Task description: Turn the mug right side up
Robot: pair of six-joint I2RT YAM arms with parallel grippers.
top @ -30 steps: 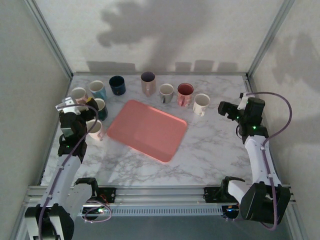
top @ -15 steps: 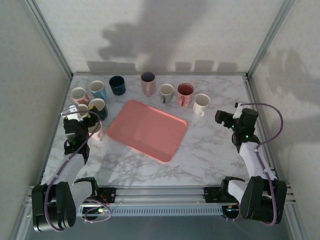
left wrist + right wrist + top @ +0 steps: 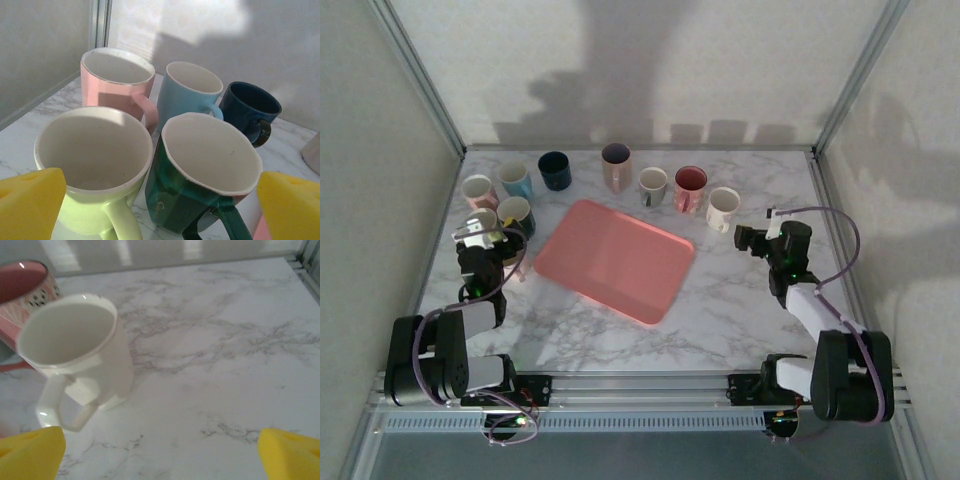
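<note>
**Mug flip: looks done, or target hidden**

At the left gripper (image 3: 488, 240): spread wide, yellow pads (image 3: 30, 202) out at the two bottom corners of the wrist view, nothing pinched. Hanging low over the left-hand mug cluster.

Straight ahead of it: a pale green ceramic mug (image 3: 92, 160) and a dark green faceted mug with white inside (image 3: 200, 175), side by side, close enough that contact can't be ruled out. Behind those: a pink mug with white inside (image 3: 117, 82), a light blue mug (image 3: 190, 92) and a navy mug (image 3: 250, 107). All mouth-up.

At the right gripper (image 3: 745, 238): also wide open and empty. Facing a white ceramic mug (image 3: 80, 355), upright, handle toward the camera. Just behind that, a patterned pink mug with red inside (image 3: 30, 302).

Further out: a flat salmon-pink tray (image 3: 615, 260) mid-table, bare, on the white marble-pattern table (image 3: 740, 310).

Target, best guess: a pale pink mug (image 3: 518, 264) just beside the left gripper, between it and the tray edge. Mostly hidden under the wrist, so can't tell which way up. No inverted mug seen anywhere else, so probably flipped already.

Handling, as a judgement:
- Glazed ceramic, so rigid, slick, likely to chip on marble and fairly heavy for two fingers.
- If upright, pinch the wall at the rim, one finger inside and one outside, opposite the handle.
- If inverted, grip across the body, clear of the handle.
- Expect slip on the glaze during rotation, so set down gently.
- Mind the green mugs close by.
</note>
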